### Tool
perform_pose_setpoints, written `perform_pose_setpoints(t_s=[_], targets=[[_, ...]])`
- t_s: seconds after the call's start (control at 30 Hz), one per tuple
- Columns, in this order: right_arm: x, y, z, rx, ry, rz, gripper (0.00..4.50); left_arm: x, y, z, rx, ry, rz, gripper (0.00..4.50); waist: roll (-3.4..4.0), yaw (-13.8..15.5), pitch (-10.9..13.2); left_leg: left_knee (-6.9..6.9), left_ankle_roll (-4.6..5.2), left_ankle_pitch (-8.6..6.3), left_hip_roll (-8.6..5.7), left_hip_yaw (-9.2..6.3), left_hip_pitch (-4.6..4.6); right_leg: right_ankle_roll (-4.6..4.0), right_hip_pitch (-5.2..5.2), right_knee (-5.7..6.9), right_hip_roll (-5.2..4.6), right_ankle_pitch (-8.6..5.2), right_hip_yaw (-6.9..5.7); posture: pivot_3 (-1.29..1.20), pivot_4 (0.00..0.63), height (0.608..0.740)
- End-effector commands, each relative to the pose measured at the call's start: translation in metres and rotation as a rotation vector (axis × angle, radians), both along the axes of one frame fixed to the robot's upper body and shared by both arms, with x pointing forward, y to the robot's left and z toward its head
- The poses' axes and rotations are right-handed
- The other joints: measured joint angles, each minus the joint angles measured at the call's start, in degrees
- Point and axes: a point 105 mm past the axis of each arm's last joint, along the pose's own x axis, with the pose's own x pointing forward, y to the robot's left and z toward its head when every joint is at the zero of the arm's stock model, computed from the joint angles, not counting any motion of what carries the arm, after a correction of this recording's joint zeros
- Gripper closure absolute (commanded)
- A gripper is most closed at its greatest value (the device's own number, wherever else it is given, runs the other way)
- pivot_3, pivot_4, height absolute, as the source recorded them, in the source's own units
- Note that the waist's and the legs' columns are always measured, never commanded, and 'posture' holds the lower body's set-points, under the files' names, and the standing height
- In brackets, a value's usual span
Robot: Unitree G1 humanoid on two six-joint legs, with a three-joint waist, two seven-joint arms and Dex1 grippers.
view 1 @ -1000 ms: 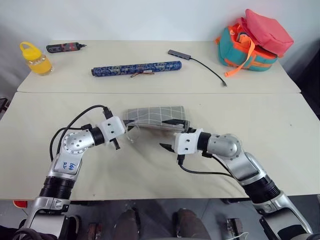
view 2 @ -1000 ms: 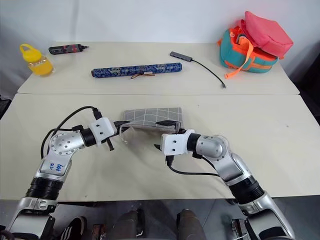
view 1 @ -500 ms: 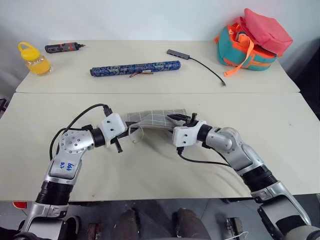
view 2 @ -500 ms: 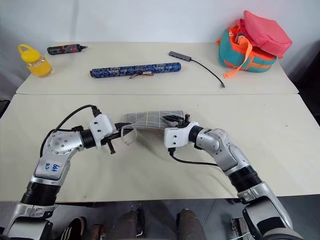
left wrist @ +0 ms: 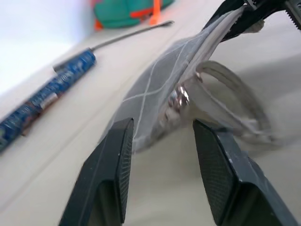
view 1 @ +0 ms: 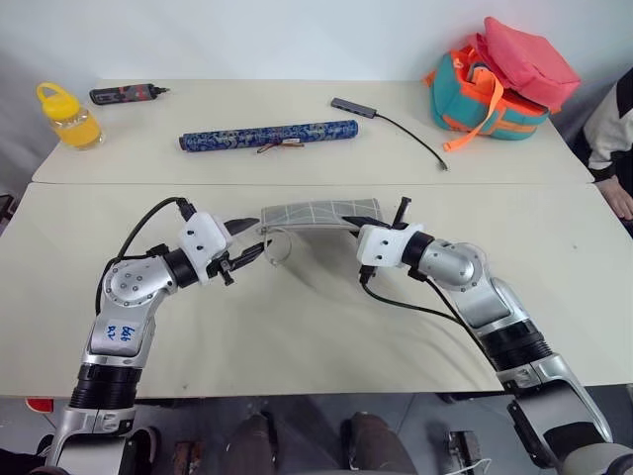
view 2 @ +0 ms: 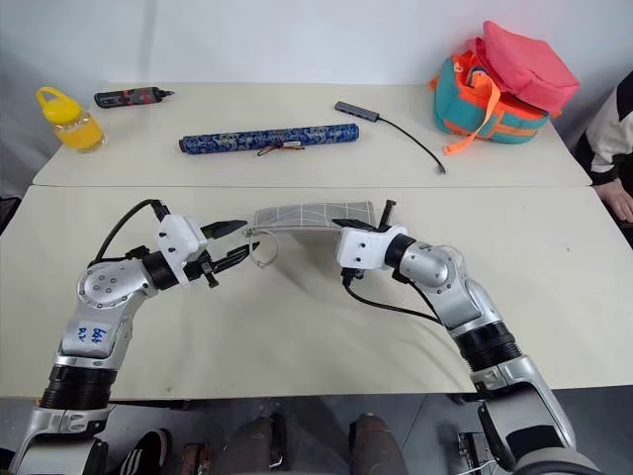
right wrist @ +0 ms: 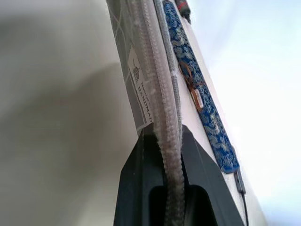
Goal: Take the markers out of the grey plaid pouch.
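Left gripper (left wrist: 162, 155) jaws apart, grey plaid pouch (left wrist: 160, 84) end between, unclamped.

Yellow bottle (view 1: 67, 114), black-and-red gadget (view 1: 127, 94), blue patterned roll (view 1: 268, 135), cabled adapter (view 1: 354, 106), teal-orange-pink bag (view 1: 499, 84)

Beige table (view 1: 297, 327), blue patterned roll (view 1: 268, 135), yellow bottle (view 1: 67, 115), teal-orange-pink bag (view 1: 499, 84)

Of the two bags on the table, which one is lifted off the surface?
The grey plaid pouch, at the near table's middle; the right gripper is shut on its end. The teal and orange bag rests on the far right corner.
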Motion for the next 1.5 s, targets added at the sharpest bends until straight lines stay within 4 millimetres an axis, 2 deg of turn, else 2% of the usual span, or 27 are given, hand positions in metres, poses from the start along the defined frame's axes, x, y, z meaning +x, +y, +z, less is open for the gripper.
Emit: perform_pose_setpoints(t_s=[0.03, 0.33, 0.43, 0.53, 0.63, 0.8, 0.93, 1.07, 1.23, 1.5], targets=[[0.0, -0.007, 0.018, 0.037, -0.042, 0.016, 4.5, -0.003, 0.009, 0.01, -0.025, -0.065, 0.015, 2.49, 0.0, -0.02, 0.0, 0.0, 0.0, 0.0, 0.0, 0.0, 0.0, 0.0, 0.0, 0.0, 0.0, 0.0, 0.0, 0.0, 0.15, 0.74], [-0.014, -0.004, 0.014, 0.049, 0.004, 0.127, 4.5, -0.006, 0.021, 0.023, -0.036, -0.162, 0.03, 2.49, 0.0, -0.03, 0.0, 0.01, 0.02, -0.01, 0.02, 0.0, 0.0, 0.0, 0.0, 0.01, -0.02, 0.0, 0.0, 0.0, 0.15, 0.74], [-0.018, -0.003, 0.014, 0.061, 0.027, 0.156, 4.5, -0.01, 0.019, 0.015, -0.008, -0.146, -0.011, 2.49, 0.0, -0.01, 0.0, 0.01, 0.03, -0.02, 0.01, 0.0, 0.0, 0.0, 0.01, 0.0, -0.02, 0.0, -0.02, 0.0, 0.15, 0.74], [-0.017, -0.004, 0.01, 0.048, 0.047, 0.153, 4.5, -0.019, 0.008, 0.008, -0.003, -0.129, -0.097, 2.49, 0.0, -0.05, 0.0, 0.0, 0.03, -0.02, 0.02, 0.01, 0.0, 0.0, 0.01, 0.0, -0.02, 0.0, -0.01, 0.0, 0.15, 0.74], [-0.015, -0.004, 0.016, 0.096, 0.06, 0.148, 4.5, -0.026, 0.005, 0.004, -0.005, -0.098, -0.148, 2.49, 0.0, -0.08, 0.0, 0.01, 0.03, -0.02, 0.04, 0.0, 0.0, 0.0, 0.01, 0.01, -0.01, 0.0, -0.01, 0.0, 0.15, 0.74], [-0.013, -0.012, 0.011, 0.069, 0.078, 0.129, 4.5, -0.029, 0.01, 0.015, -0.005, -0.111, -0.165, 2.49, 0.0, -0.06, 0.0, 0.02, 0.03, -0.02, 0.04, 0.0, 0.0, 0.0, 0.01, 0.0, -0.01, 0.0, 0.0, 0.0, 0.15, 0.74], [-0.013, -0.013, 0.012, 0.078, 0.086, 0.129, 4.5, -0.038, 0.015, 0.007, 0.054, -0.084, -0.204, 2.49, 0.0, -0.09, 0.0, 0.0, 0.04, -0.02, 0.04, 0.01, 0.0, 0.0, 0.01, -0.01, -0.01, 0.0, 0.0, 0.0, 0.15, 0.74], [-0.015, -0.011, 0.014, 0.077, 0.088, 0.157, 4.5, -0.032, 0.016, 0.006, 0.065, -0.118, -0.177, 2.49, 0.0, -0.04, 0.0, 0.01, 0.04, -0.02, 0.04, 0.01, 0.01, 0.0, 0.01, -0.01, 0.0, 0.0, 0.0, 0.0, 0.15, 0.74], [-0.022, -0.005, 0.012, 0.083, 0.113, 0.201, 4.5, -0.025, 0.002, 0.001, 0.092, -0.149, -0.185, 2.49, 0.0, 0.03, 0.0, 0.04, 0.07, -0.04, 0.02, 0.02, 0.01, 0.0, 0.03, -0.02, -0.02, 0.0, 0.0, 0.0, 0.15, 0.74], [-0.026, -0.002, 0.016, 0.094, 0.124, 0.222, 4.5, -0.02, -0.008, -0.012, 0.11, -0.131, -0.211, 2.49, 0.0, -0.09, 0.0, 0.04, 0.07, -0.04, 0.03, 0.02, 0.02, 0.0, 0.02, 0.0, 0.0, 0.0, 0.0, 0.0, 0.15, 0.74]])
